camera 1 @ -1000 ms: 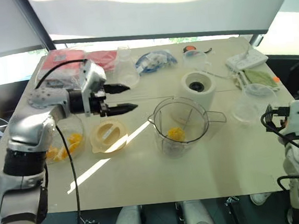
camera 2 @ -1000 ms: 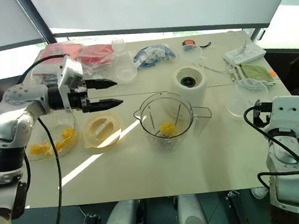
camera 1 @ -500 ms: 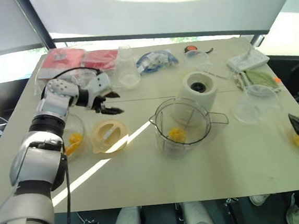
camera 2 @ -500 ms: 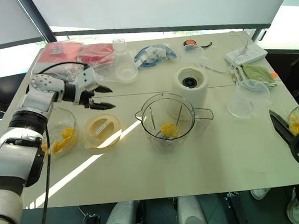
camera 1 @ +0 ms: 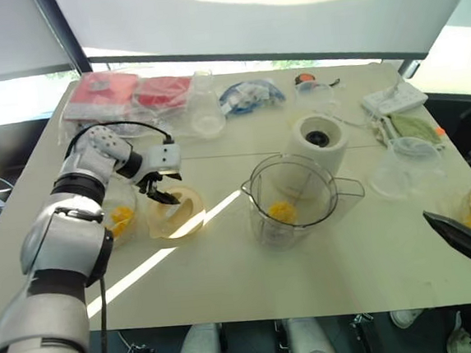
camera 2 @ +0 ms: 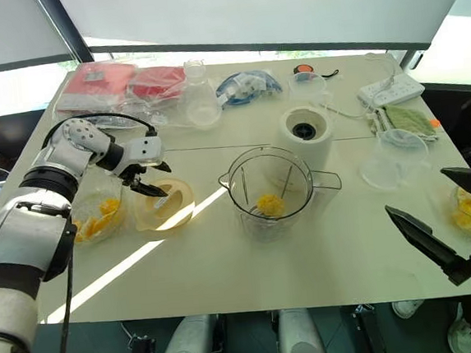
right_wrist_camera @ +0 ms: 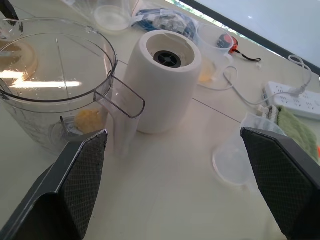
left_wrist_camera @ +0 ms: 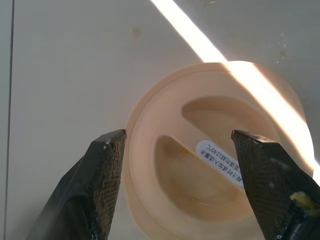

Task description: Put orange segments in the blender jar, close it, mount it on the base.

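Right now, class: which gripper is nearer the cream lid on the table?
Left. The left gripper hangs just over the lid, open jaws straddling it. The right gripper is far across the table, open.

Bright daylight from rear windows, blown-out glare there, diagonal sun stripe across table, sharp focus throughout

Head cameras look steeply down across the whole table, both sharing one scene. Left wrist camera stares close down onto the cream lid. Right wrist camera sits low and near, facing jar and base toward twelve o'clock.
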